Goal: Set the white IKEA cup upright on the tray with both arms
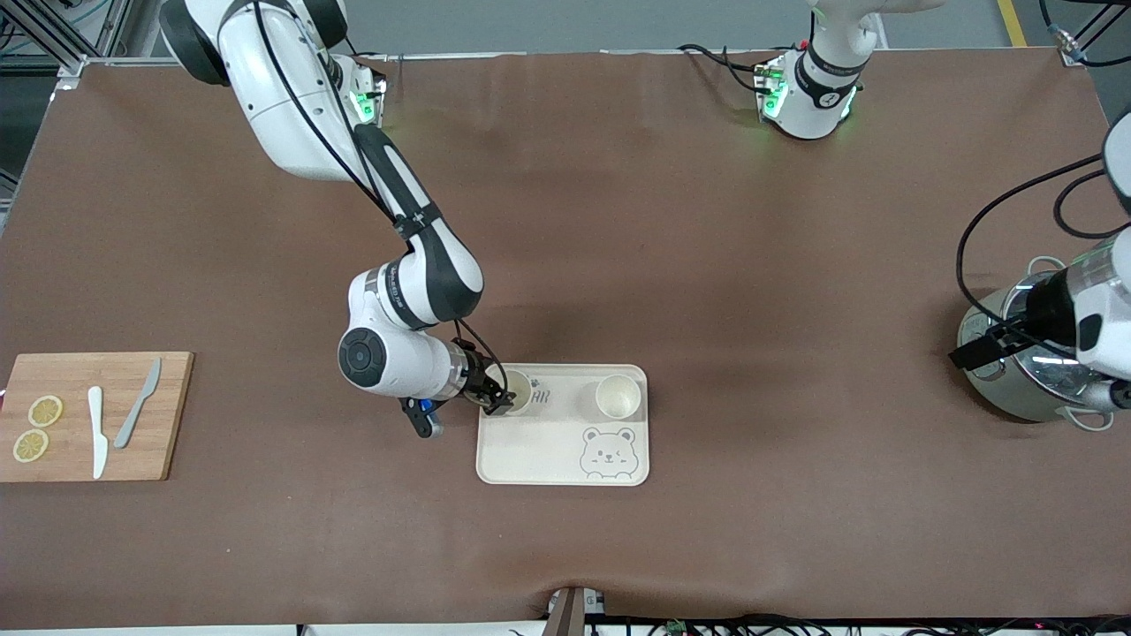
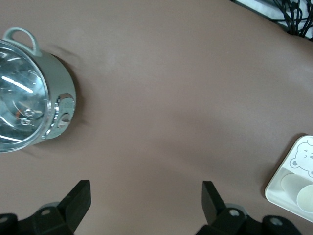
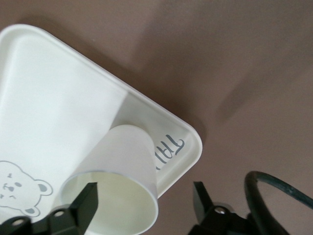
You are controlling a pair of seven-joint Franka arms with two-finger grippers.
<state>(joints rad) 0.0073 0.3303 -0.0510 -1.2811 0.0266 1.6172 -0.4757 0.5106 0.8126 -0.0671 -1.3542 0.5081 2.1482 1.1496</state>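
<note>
Cream tray (image 1: pixel 539 459) holding two white cups (image 1: pixel 618 396), right gripper (image 1: pixel 500 394) jaws open at one cup's rim, left gripper (image 2: pixel 146 205) jaws open, empty, over table (image 1: pixel 707 265) beside steel pot (image 2: pixel 29 112)

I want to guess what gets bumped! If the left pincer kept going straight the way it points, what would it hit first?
Probably just the bare brown table. The left pincer is open, pointing down beside the steel pot, with nothing showing between its fingers.
</note>
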